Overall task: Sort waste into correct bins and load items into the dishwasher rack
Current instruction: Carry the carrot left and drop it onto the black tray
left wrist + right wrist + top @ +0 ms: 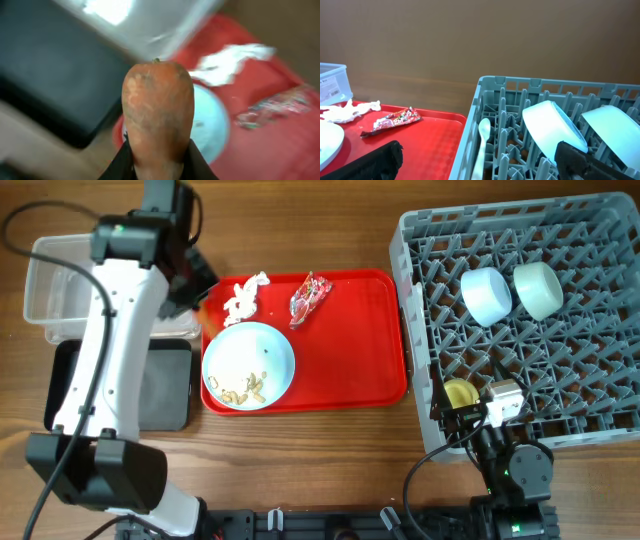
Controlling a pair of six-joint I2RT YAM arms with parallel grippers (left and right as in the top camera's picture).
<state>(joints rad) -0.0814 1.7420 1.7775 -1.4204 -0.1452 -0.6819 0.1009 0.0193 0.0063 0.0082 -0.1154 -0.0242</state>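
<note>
My left gripper (159,170) is shut on the orange carrot piece (157,107) and holds it in the air by the red tray's left edge, near the bins (198,300). Below it lie the black tray (45,75) and the clear tub (150,25). On the red tray are the light blue plate (248,365) with beige scraps (245,390), the white tissue (245,298) and the red wrapper (310,298). My right gripper (479,147) is open at the rack's (590,240) front left corner, with the white spoon (482,135) standing between its fingers. The rack holds two bowls (487,295) (537,288) and the yellow cup (458,392).
The red tray (350,350) lies between the bins and the rack. The clear tub (60,280) stands at the far left with the black tray (165,385) in front of it. The left arm reaches over both bins.
</note>
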